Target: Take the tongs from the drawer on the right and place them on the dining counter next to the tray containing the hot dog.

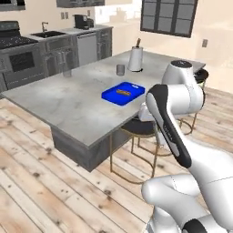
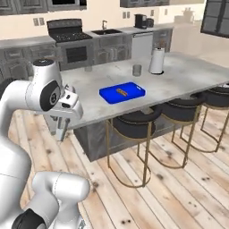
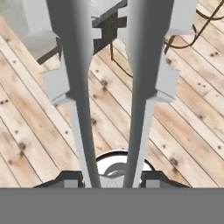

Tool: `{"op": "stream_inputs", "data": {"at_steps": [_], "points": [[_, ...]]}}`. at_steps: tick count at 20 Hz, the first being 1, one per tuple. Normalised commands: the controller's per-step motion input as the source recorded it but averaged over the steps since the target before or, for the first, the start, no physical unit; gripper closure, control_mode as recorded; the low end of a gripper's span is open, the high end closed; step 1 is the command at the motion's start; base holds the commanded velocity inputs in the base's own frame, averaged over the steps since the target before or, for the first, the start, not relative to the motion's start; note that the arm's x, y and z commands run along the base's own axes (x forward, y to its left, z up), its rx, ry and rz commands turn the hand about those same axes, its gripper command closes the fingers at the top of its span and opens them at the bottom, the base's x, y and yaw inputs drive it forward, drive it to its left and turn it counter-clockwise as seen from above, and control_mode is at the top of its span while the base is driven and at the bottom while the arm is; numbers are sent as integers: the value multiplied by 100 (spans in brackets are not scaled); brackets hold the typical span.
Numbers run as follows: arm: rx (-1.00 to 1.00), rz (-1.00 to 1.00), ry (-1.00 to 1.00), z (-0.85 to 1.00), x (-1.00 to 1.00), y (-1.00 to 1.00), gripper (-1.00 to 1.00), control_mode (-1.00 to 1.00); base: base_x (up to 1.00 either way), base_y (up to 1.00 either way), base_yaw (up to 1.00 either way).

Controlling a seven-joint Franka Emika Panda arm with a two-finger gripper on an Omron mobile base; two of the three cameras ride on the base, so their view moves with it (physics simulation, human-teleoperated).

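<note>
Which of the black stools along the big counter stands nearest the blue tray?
The stool at the left end of the row in the right base view, tucked under the counter edge just below the blue tray; the others stand further right.

A floor of pale, knotted wooden planks (image 2: pixel 179 188) is seen throughout, and round black stools (image 2: pixel 136 125) on thin brass-coloured legs are lined up along the near side of the island. Along the far wall, which is painted a warm cream, dark grey cabinets (image 2: pixel 114 47) are ranged with a black range (image 2: pixel 69 38), a sink with a tap (image 1: pixel 48 32), a steel dishwasher front (image 1: pixel 87 48) and a black coffee maker (image 1: pixel 82 21). A dark-framed, many-paned window (image 1: pixel 168 16) is set in the far right wall, and the room is evenly and softly lit.
</note>
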Motion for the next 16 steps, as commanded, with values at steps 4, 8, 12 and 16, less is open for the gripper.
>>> {"op": "stream_inputs", "data": {"at_steps": [4, 8, 12, 16], "points": [[0, 0, 0, 0, 0, 0, 100, 100, 60, -50, 70], [0, 0, 0, 0, 0, 0, 100, 100, 41, -51, 42], [0, 0, 0, 0, 0, 0, 100, 100, 19, -34, 18], [0, 0, 0, 0, 0, 0, 100, 100, 10, -7, 1]]}}
